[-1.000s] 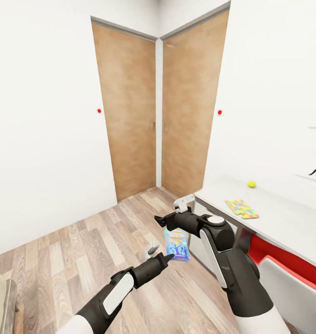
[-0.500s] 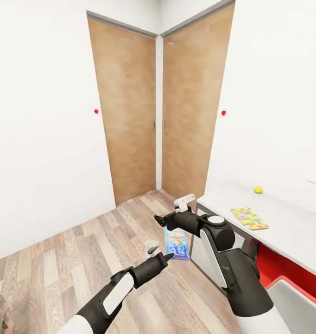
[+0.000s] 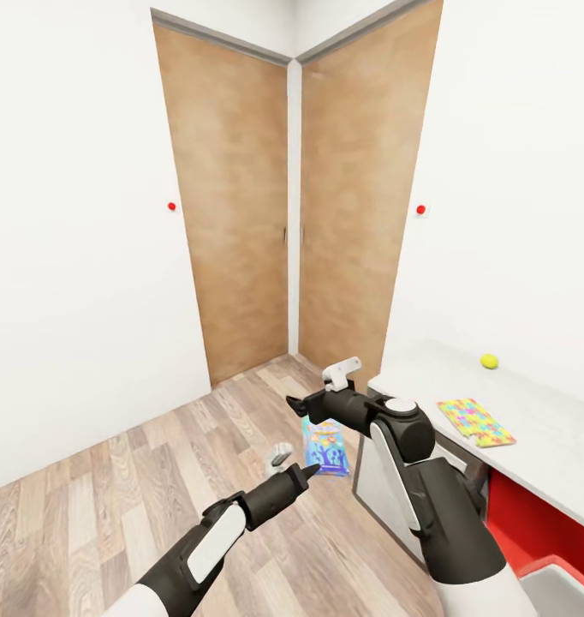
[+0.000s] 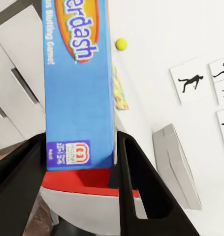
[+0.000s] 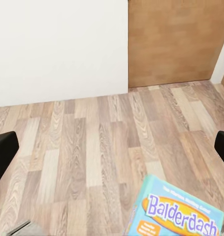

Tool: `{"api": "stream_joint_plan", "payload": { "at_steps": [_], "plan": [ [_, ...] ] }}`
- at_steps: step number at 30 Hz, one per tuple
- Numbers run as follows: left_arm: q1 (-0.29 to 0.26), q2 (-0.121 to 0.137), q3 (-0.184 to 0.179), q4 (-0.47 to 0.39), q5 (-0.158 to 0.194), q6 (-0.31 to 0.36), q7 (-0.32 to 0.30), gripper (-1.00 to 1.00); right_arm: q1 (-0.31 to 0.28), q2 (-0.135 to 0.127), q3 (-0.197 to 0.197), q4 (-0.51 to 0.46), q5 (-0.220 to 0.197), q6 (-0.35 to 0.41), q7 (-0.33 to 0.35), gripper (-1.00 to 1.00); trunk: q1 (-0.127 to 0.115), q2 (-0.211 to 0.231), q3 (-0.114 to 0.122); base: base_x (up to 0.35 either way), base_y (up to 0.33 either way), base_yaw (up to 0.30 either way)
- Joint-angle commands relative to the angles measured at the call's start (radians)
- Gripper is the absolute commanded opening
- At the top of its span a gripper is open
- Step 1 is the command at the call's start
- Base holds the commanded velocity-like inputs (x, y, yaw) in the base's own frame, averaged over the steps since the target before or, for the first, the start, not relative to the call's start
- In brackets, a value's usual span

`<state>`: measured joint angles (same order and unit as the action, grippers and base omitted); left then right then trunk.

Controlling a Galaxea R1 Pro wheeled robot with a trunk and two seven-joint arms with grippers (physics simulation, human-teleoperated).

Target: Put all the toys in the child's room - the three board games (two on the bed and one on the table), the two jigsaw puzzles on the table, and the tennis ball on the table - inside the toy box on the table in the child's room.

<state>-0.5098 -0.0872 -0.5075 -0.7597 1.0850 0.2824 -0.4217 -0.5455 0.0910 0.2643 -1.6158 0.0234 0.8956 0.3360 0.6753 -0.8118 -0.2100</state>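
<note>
I'm mid-carry: the light blue board game (image 3: 326, 446) is in my left gripper (image 3: 307, 470), and the step in hand is getting it over to the table and into the toy box, which I judge calls for turning the base right and bringing the left arm up above desk height before any release. Starting at the left of the head view there is white wall, then the two wooden doors (image 3: 241, 214) meeting in the corner, with plank floor (image 3: 112, 497) below. My left arm reaches forward and low from the bottom edge, forearm angled up toward the middle, the game box hanging beyond its tip over the floor. In the left wrist view the dark fingers (image 4: 136, 182) stand either side of the box's lower edge and appear clamped on it (the lettering reads as part of "Balderdash"). Further right, my right arm is bent at the elbow, its forearm pointing back left at about desk-edge height; its gripper (image 3: 299, 404) holds nothing, and in the right wrist view the fingertips (image 5: 3, 152) sit at the far edges, jaws spread wide. Right again is the table (image 3: 429, 377), with a jigsaw puzzle (image 3: 475, 422) lying flat and the tennis ball (image 3: 489, 361) beyond it near the wall.
</note>
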Motion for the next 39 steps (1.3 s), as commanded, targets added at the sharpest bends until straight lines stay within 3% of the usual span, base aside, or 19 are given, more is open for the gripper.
{"api": "stream_joint_plan", "payload": {
  "at_steps": [1, 7, 9, 11, 12, 13, 14, 16, 17, 19, 23, 26, 27, 30, 31, 35, 38, 39],
  "plan": [
    [0.001, 0.002, 0.0, -0.002, 0.012, 0.007, -0.001, -1.0, -0.001, 0.0, -0.002, -0.001, 0.003, 0.002, 0.004, 1.0, 0.001, -0.001, -0.001, 0.34, 0.0, 0.0],
    [0.003, 0.005, 0.0, -0.006, 0.012, 0.006, -0.002, -1.0, 0.009, -0.002, -0.004, -0.001, 0.002, -0.069, 0.007, 1.0, 0.001, -0.001, -0.001, 0.343, 0.0, 0.0],
    [0.003, 0.006, 0.0, -0.006, 0.013, 0.006, -0.002, -1.0, 0.013, -0.014, -0.004, -0.002, 0.002, -0.087, 0.032, 1.0, 0.001, -0.001, -0.001, 0.344, 0.0, 0.0],
    [0.003, 0.006, -0.001, -0.01, 0.012, 0.006, -0.007, -1.0, 0.01, -0.056, -0.009, -0.002, 0.001, -0.095, 0.133, 1.0, 0.001, -0.001, -0.001, 0.344, 0.0, 0.0],
    [0.004, 0.007, 0.0, -0.025, 0.012, 0.006, -0.012, -1.0, 0.004, -0.091, -0.017, -0.002, 0.001, -0.099, 0.233, 1.0, 0.001, -0.001, -0.001, 0.344, 0.0, 0.0],
    [0.008, 0.012, 0.0, -0.053, 0.01, 0.006, -0.015, -1.0, -0.007, -0.122, -0.039, -0.002, 0.002, -0.101, 0.324, 1.0, 0.001, -0.001, -0.001, 0.344, 0.0, 0.0],
    [0.023, 0.027, -0.001, -0.106, 0.006, 0.008, -0.013, -1.0, -0.019, -0.153, -0.094, -0.002, 0.001, -0.102, 0.411, 1.0, 0.001, -0.001, -0.001, 0.344, 0.0, 0.0],
    [0.044, 0.041, 0.0, -0.151, 0.004, 0.009, -0.011, -1.0, -0.026, -0.175, -0.149, -0.002, 0.001, -0.104, 0.482, 1.0, 0.001, -0.001, -0.001, 0.303, 0.0, 0.0],
    [0.059, 0.05, 0.0, -0.182, 0.004, 0.011, -0.011, -1.0, -0.055, -0.191, -0.236, -0.003, 0.001, -0.048, 0.621, 1.0, 0.001, -0.001, -0.001, 0.015, 0.0, 0.0],
    [0.06, 0.05, 0.0, -0.183, 0.005, 0.011, -0.013, -1.0, -0.063, -0.192, -0.282, -0.003, 0.001, -0.028, 0.694, 1.0, 0.001, -0.001, -0.001, 0.007, 0.0, 0.0],
    [0.06, 0.05, -0.002, -0.189, 0.005, 0.01, -0.018, -1.0, -0.072, -0.2, -0.305, -0.003, 0.001, -0.018, 0.733, 1.0, 0.001, -0.001, -0.001, 0.002, 0.0, 0.0],
    [0.06, 0.051, -0.004, -0.215, 0.004, 0.013, -0.019, -1.0, -0.076, -0.25, -0.32, -0.003, 0.001, -0.014, 0.738, 1.0, 0.001, -0.001, -0.001, 0.0, 0.0, 0.0],
    [0.06, 0.051, -0.006, -0.242, 0.002, 0.016, -0.018, -1.0, -0.079, -0.285, -0.347, -0.003, 0.001, -0.008, 0.743, 1.0, 0.001, -0.001, -0.001, 0.0, 0.0, 0.0],
    [0.058, 0.05, -0.009, -0.284, 0.0, 0.026, -0.011, -1.0, -0.081, -0.327, -0.405, -0.003, -0.002, 0.01, 0.769, 1.0, 0.001, -0.001, -0.001, 0.0, 0.0, 0.0],
    [0.054, 0.047, -0.01, -0.301, -0.002, 0.037, 0.0, -1.0, -0.083, -0.346, -0.451, -0.003, -0.003, 0.025, 0.8, 1.0, 0.001, -0.001, -0.001, 0.0, 0.0, 0.0],
    [0.035, 0.036, -0.012, -0.321, -0.005, 0.064, 0.058, -1.0, -0.085, -0.383, -0.547, -0.003, -0.004, 0.046, 0.883, 1.0, 0.001, -0.001, -0.001, 0.0, 0.0, -0.003],
    [0.006, 0.023, -0.014, -0.324, -0.004, 0.074, 0.104, -1.0, -0.085, -0.397, -0.577, -0.002, -0.004, 0.051, 0.909, 1.0, 0.001, -0.001, -0.001, 0.0, 0.0, -0.077],
    [-0.024, 0.007, -0.014, -0.322, -0.005, 0.089, 0.139, -1.0, -0.085, -0.406, -0.593, -0.002, -0.004, 0.053, 0.918, 1.0, 0.001, -0.001, -0.001, 0.0, 0.0, -0.182]
  ]
}}
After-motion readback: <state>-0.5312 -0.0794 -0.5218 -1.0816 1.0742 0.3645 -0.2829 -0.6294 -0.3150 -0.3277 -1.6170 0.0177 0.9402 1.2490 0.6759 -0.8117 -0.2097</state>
